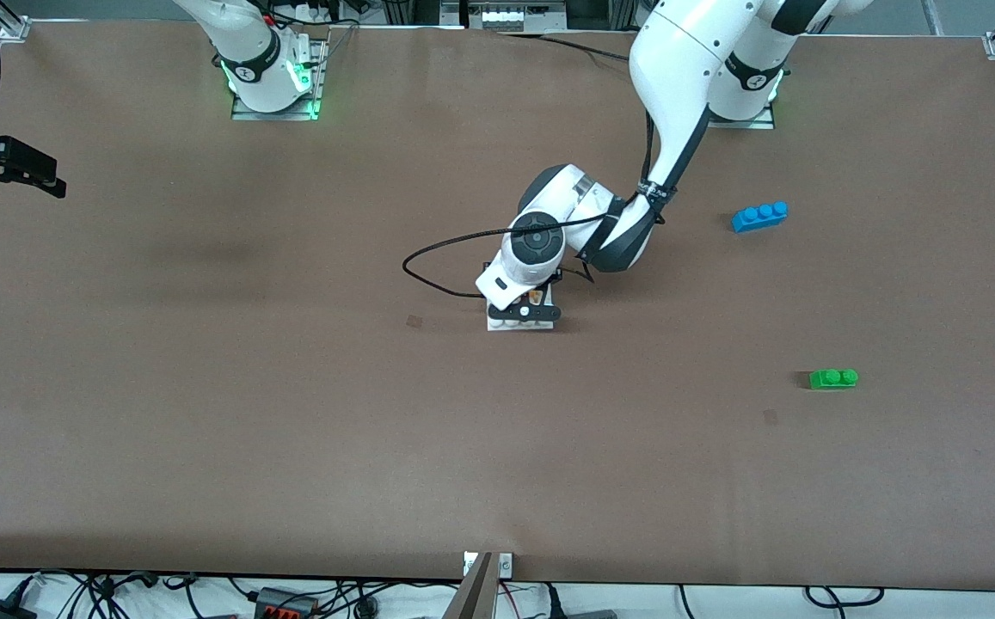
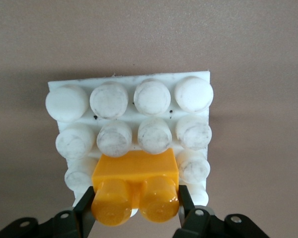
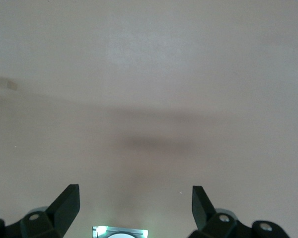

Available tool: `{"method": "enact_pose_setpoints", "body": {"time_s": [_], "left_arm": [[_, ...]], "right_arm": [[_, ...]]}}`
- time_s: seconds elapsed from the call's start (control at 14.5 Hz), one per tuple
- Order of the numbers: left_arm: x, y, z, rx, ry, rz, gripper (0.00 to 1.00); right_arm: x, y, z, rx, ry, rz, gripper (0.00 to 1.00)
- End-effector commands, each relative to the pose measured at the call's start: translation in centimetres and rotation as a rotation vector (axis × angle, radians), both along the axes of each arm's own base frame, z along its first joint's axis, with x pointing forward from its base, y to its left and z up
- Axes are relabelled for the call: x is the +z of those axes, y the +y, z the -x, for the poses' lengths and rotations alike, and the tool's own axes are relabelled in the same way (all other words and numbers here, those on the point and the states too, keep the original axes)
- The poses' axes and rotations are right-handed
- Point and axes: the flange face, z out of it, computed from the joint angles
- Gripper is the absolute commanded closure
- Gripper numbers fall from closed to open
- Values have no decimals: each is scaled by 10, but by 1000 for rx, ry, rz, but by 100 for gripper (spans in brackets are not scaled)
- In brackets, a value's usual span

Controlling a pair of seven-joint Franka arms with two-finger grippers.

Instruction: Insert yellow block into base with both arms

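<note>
The white studded base (image 1: 497, 325) lies mid-table, mostly under my left hand. In the left wrist view the base (image 2: 129, 99) fills the middle. The yellow block (image 2: 134, 173) sits against the base's studs at one edge, its two studs pointing at the camera. My left gripper (image 2: 135, 206) is shut on the yellow block, one finger (image 2: 84, 208) on each side. In the front view the left gripper (image 1: 525, 315) is down on the base and hides the block. My right gripper (image 1: 41, 176) waits open and empty over the right arm's end of the table; it also shows in the right wrist view (image 3: 135, 198).
A blue three-stud brick (image 1: 759, 215) and a green two-stud brick (image 1: 833, 378) lie toward the left arm's end of the table, the green one nearer the camera. A black cable (image 1: 428, 258) loops from the left wrist just above the table.
</note>
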Motion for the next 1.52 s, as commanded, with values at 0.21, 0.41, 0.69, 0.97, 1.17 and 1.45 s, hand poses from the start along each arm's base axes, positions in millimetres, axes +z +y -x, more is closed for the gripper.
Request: {"method": "enact_pose_setpoints", "body": {"time_s": [0.21,0.41,0.69,0.97,1.17,1.45], "left_arm": [[46,20,-23,25,-4,-15,0],[98,60,-49,77,-4,-5,0],[137,113,-73,131,-29,-53,0],[159,268,-110,-47,69,7,0],[202,356,-113,-6,14,-16,0],[272,437,-105,-35,-66,-57,0]], "right_arm": [[3,4,5,-1,-4,-3,0],[3,3,4,-3,-6,-3,0],[2,3,4,-3,-3,-3,0],[2,3,4,-3,-4,-3,0],[3,4,4,-1,-6,-3,0],[3,11,4,10,-6,-3,0]]}}
